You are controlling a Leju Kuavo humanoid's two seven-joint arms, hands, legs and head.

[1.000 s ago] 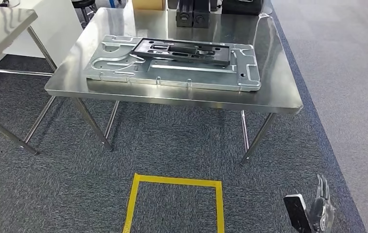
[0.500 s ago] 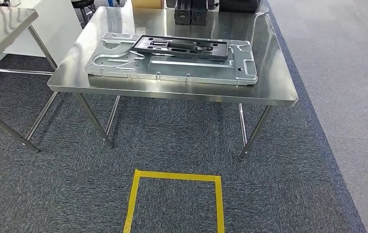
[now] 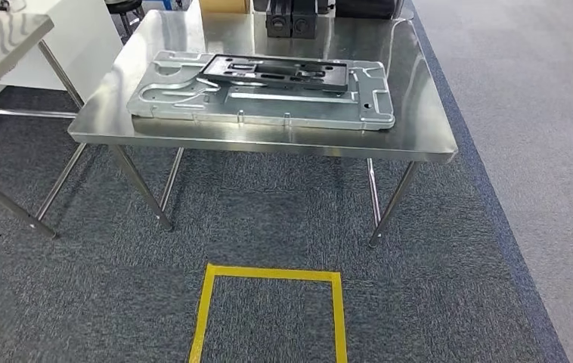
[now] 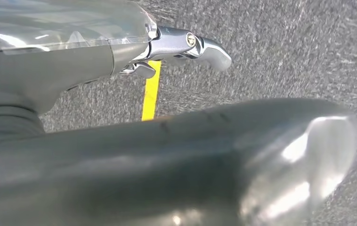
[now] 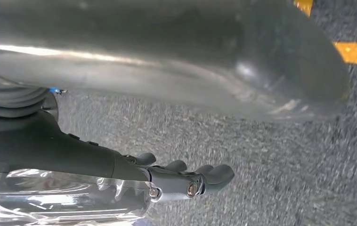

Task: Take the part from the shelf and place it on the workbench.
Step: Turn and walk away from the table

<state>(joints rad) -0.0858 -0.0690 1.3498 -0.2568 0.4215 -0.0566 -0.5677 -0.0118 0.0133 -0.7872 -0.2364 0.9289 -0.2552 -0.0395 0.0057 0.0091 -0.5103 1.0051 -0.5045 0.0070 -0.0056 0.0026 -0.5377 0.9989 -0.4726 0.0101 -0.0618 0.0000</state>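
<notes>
**On the tabletop the part already lies; both hands hang free**

In the upper half of the head view stands the steel tabletop [image 3: 419,128], and on it lies a large silver stamped plate [image 3: 261,102], flat, reaching across most of the surface. On top of this plate, toward its far edge, rests a black part [image 3: 276,72], also flat and touching the plate. My judgement is that this black piece is the part of the task, and that it is already placed on the workbench; the placing step looks finished, and nothing seems left except perhaps to step away. The shelf I cannot find in these pictures. Behind the plate, at the upper edge of the frame, stand two dark blocks [image 3: 291,21]. In the upper left corner is the corner of a second steel table [image 3: 0,38]. In the lower middle a yellow tape square [image 3: 268,274] marks the grey carpet [image 3: 435,287].

In the left wrist view the left hand [image 4: 186,44] hangs over the carpet beside a yellow line; its fingers [image 4: 214,49] hold nothing, but how far they are spread I cannot tell. In the right wrist view the right hand [image 5: 186,181] also hangs above the carpet, its fingers [image 5: 219,173] curled a little inward, close together, touching nothing.
</notes>
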